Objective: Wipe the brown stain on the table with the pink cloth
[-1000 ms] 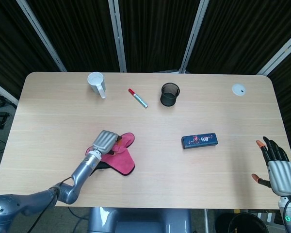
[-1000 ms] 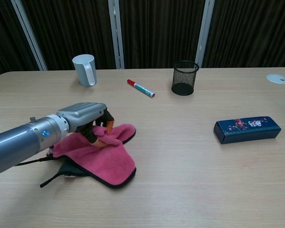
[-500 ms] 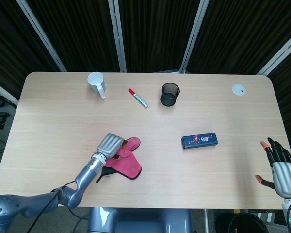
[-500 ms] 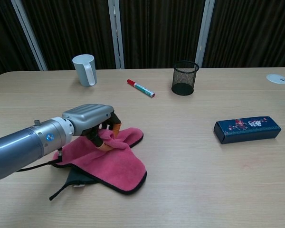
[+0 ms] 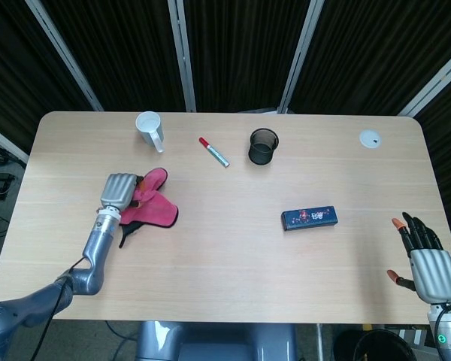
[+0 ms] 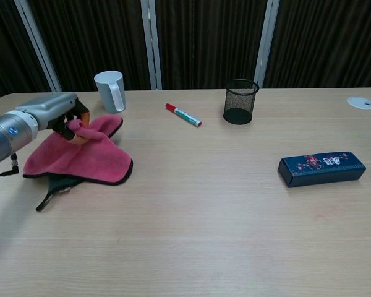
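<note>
The pink cloth [image 5: 156, 208] [image 6: 80, 156], dark-edged with a black strap trailing from under it, lies spread on the table's left part, a little in front of the white mug [image 5: 149, 129] [image 6: 110, 91]. My left hand [image 5: 118, 191] [image 6: 53, 114] grips the cloth's bunched far-left corner with its fingers curled in. My right hand [image 5: 427, 265] shows only in the head view, off the table's near right corner, with its fingers spread and nothing in it. No brown stain shows clearly in either view.
A red and teal pen [image 5: 213, 151] [image 6: 183, 114] and a black mesh cup [image 5: 263, 146] [image 6: 240, 101] stand at the far middle. A dark blue box [image 5: 309, 218] [image 6: 321, 167] lies right of centre. A white disc [image 5: 370, 138] [image 6: 360, 102] sits at the far right.
My left hand has dragged the pink cloth from the front middle of the table to the left and farther back, near the mug. The right hand has hardly moved.
</note>
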`<state>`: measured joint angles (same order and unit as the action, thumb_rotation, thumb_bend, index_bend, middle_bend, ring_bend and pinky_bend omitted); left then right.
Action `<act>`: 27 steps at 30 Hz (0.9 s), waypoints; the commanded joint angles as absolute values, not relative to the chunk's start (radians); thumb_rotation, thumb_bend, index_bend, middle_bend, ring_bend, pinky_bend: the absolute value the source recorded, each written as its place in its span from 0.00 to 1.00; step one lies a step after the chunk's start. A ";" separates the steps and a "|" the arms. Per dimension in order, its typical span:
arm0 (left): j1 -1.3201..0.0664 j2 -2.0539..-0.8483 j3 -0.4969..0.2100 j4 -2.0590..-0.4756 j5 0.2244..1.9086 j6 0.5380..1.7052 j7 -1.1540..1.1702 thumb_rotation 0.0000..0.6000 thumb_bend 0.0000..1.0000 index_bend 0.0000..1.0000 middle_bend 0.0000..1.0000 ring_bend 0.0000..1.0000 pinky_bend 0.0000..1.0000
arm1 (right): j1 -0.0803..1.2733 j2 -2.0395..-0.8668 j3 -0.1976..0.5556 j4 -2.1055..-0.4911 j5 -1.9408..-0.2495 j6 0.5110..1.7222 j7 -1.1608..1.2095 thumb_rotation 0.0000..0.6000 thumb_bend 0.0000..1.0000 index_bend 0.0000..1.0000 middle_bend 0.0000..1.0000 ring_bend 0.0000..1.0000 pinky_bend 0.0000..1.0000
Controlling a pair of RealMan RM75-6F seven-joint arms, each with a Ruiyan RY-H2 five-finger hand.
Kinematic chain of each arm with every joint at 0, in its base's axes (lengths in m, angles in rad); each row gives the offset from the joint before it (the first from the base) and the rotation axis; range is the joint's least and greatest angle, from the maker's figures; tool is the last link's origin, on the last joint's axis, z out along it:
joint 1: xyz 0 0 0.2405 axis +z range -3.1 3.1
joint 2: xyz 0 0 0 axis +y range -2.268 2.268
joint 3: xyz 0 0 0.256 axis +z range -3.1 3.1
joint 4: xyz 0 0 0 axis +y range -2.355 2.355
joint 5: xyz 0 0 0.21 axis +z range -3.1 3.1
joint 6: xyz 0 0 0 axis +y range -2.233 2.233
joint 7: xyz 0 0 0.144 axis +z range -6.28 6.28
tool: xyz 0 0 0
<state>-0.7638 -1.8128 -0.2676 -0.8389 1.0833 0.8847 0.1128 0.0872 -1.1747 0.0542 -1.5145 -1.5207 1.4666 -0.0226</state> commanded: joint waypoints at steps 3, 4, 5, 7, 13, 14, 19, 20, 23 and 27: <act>-0.768 -1.800 -0.306 -0.802 1.058 0.883 0.078 1.00 0.05 0.41 0.14 0.19 0.37 | 0.093 -1.180 0.055 -1.515 -1.520 1.459 -0.029 1.00 0.00 0.09 0.00 0.00 0.14; -0.767 -1.793 -0.307 -0.809 1.055 0.872 0.073 1.00 0.02 0.28 0.05 0.08 0.25 | 0.094 -1.179 0.056 -1.516 -1.519 1.458 -0.030 1.00 0.00 0.09 0.00 0.00 0.14; -0.765 -1.784 -0.306 -0.820 1.052 0.856 0.067 1.00 0.01 0.21 0.01 0.03 0.19 | 0.095 -1.180 0.057 -1.517 -1.518 1.456 -0.031 1.00 0.00 0.09 0.00 0.00 0.14; -0.759 -1.758 -0.304 -0.858 1.044 0.821 0.052 1.00 0.00 0.06 0.00 0.00 0.08 | 0.096 -1.181 0.056 -1.518 -1.518 1.453 -0.034 1.00 0.00 0.09 0.00 0.00 0.14; -0.711 -1.660 -0.281 -1.024 1.095 0.863 0.019 1.00 0.00 0.00 0.00 0.00 0.00 | 0.101 -1.184 0.052 -1.522 -1.528 1.452 -0.044 1.00 0.00 0.09 0.00 0.00 0.14; -0.698 -1.644 -0.277 -1.055 1.111 0.891 0.014 1.00 0.00 0.00 0.00 0.00 0.00 | 0.102 -1.185 0.051 -1.522 -1.529 1.450 -0.047 1.00 0.00 0.09 0.00 0.00 0.14; -0.600 -1.565 -0.218 -1.185 1.237 1.117 0.058 1.00 0.00 0.00 0.00 0.00 0.00 | 0.106 -1.195 0.048 -1.511 -1.526 1.439 -0.060 1.00 0.00 0.08 0.00 0.00 0.14; -0.577 -1.550 -0.205 -1.213 1.257 1.162 0.069 1.00 0.00 0.00 0.00 0.00 0.00 | 0.107 -1.195 0.049 -1.510 -1.523 1.437 -0.061 1.00 0.00 0.08 0.00 0.00 0.14; -0.490 -1.495 -0.163 -1.315 1.292 1.286 0.102 1.00 0.00 0.00 0.00 0.00 0.00 | 0.108 -1.200 0.054 -1.506 -1.514 1.436 -0.054 1.00 0.00 0.07 0.00 0.00 0.14; -0.354 -1.421 -0.085 -1.434 1.332 1.455 0.155 1.00 0.00 0.00 0.00 0.00 0.00 | 0.102 -1.207 0.054 -1.497 -1.512 1.444 -0.039 1.00 0.00 0.02 0.00 0.00 0.14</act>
<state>-0.4700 -1.4981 -0.1612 -1.3268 1.2747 1.3240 0.1014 0.1047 -1.2046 0.0551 -1.5007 -1.5113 1.4405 -0.0417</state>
